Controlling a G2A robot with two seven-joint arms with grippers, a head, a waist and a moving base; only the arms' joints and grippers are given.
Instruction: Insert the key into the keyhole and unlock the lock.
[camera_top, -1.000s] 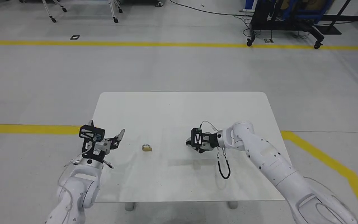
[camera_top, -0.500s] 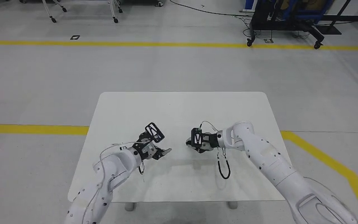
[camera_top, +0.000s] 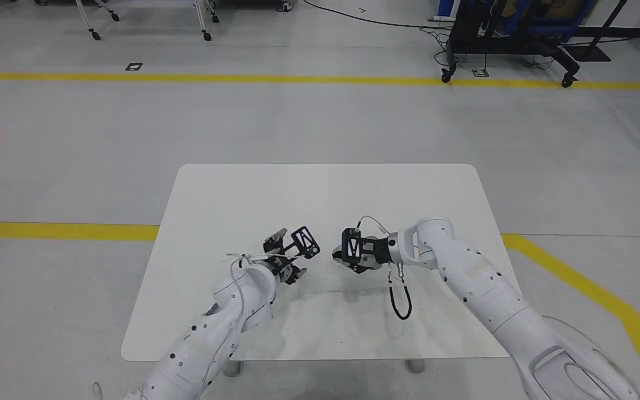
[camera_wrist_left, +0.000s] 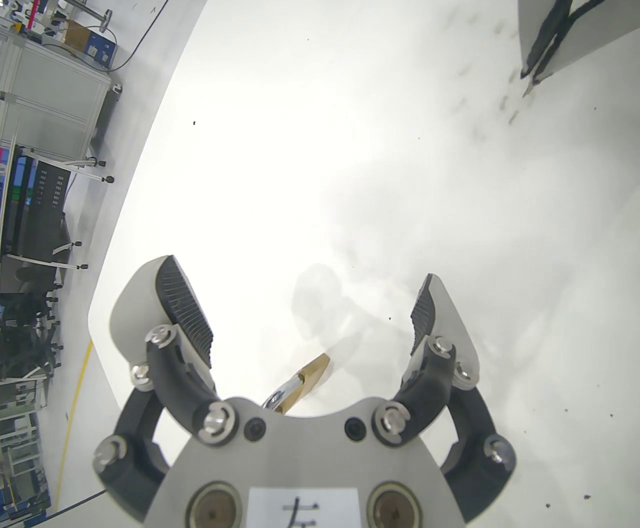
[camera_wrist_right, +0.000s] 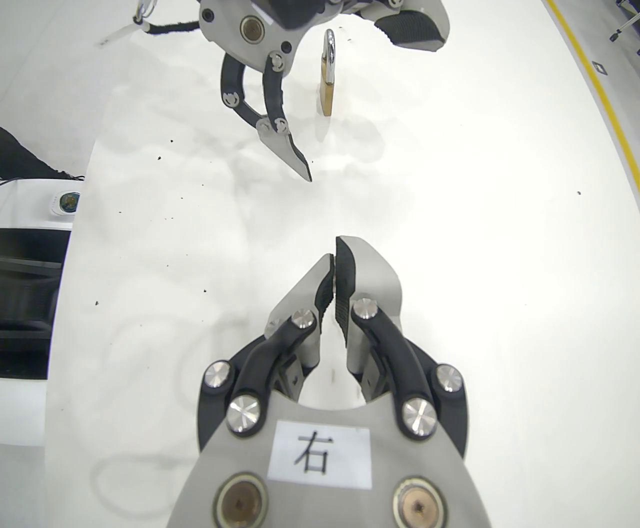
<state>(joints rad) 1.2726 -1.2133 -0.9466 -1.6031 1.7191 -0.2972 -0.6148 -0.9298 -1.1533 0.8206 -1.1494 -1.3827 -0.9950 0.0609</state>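
Note:
The brass padlock (camera_wrist_right: 327, 75) stands on edge on the white table (camera_top: 420, 200), its steel shackle toward the left gripper's palm. My left gripper (camera_wrist_left: 297, 280) is open and straddles the padlock (camera_wrist_left: 307, 377), which sits low between the fingers near the palm, touching neither pad. In the top view the left gripper (camera_top: 293, 248) covers the lock. A short way off, my right gripper (camera_wrist_right: 334, 265) hovers facing it, its fingers pressed together on the key, which is almost wholly hidden between the pads. The right gripper (camera_top: 345, 250) is just right of the left one.
A black cable loop (camera_top: 400, 298) hangs from the right forearm over the table's front half. The table's front edge (camera_top: 300, 355) passes beneath the left arm. Small dark specks dot the tabletop. Racks and carts stand on the floor far behind.
My left arm has swung from the table's left edge to the middle and now stands open around the padlock. The right arm and its shut gripper have not moved.

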